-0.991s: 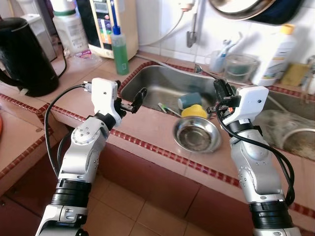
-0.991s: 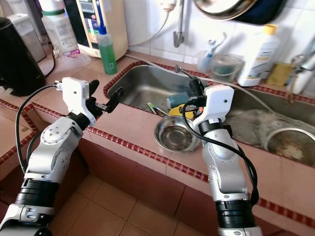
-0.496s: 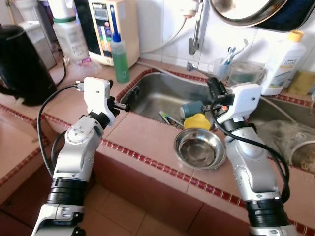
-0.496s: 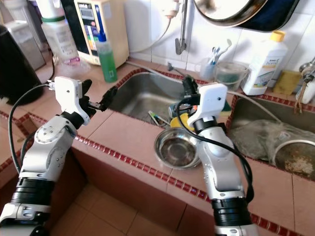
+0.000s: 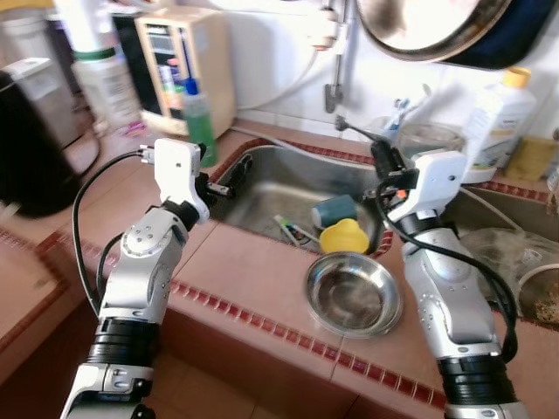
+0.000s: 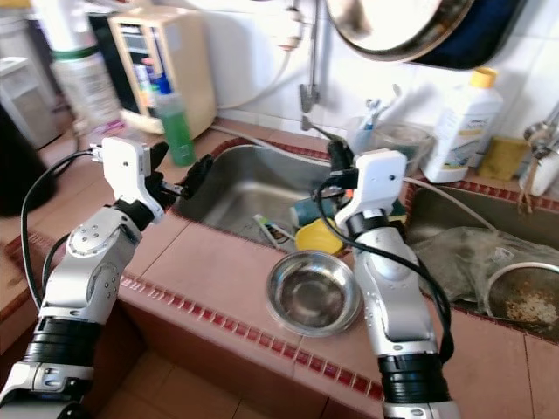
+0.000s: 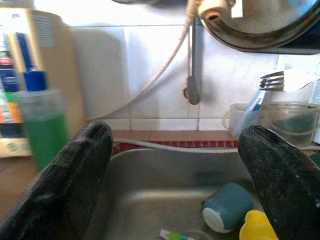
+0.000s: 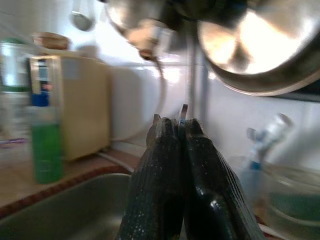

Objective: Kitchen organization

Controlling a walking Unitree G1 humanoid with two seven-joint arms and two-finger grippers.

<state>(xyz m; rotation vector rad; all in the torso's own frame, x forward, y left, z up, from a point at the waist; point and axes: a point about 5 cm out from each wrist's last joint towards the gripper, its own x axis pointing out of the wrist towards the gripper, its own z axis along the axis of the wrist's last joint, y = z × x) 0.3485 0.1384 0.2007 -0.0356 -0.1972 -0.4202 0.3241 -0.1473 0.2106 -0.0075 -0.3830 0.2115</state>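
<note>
1. Fork (image 5: 354, 130): sits pinched by its handle in the right pincer (image 8: 174, 125), fingers pressed together on the thin metal, tines jutting out past the tips toward the tap pipe (image 5: 336, 61).
2. Hangs over the sink basin (image 5: 279, 188), clear of everything below. Probably carried this high so the tines miss the rim and the dishes on the way to wherever cutlery belongs.
3. Below that pincer, down in the basin: a teal cup (image 5: 334, 209) on its side and a yellow cup (image 5: 343, 236) mouth down just beside it. Nearer the robot than the pincer, on the counter edge, a steel bowl (image 5: 352, 295) standing upright.
4. Beyond its tips, a clear tumbler (image 5: 425, 140) holding toothbrushes; above, a hanging pan (image 5: 419, 26).
5. Left pincer (image 7: 175, 137): spread wide, gripping nothing, levelled at the basin's far-left corner. Looks kept ready for a second pickup from the sink. Green soap bottle (image 5: 198, 122) just to its outer side.
6. Against half a second ago: same closed grip on the fork, same wide-open left fingers. Whole picture shifted and blurred at the left, so the head has moved, not the dishes. Bowl, cups and bottle keep their places relative to each other.
</note>
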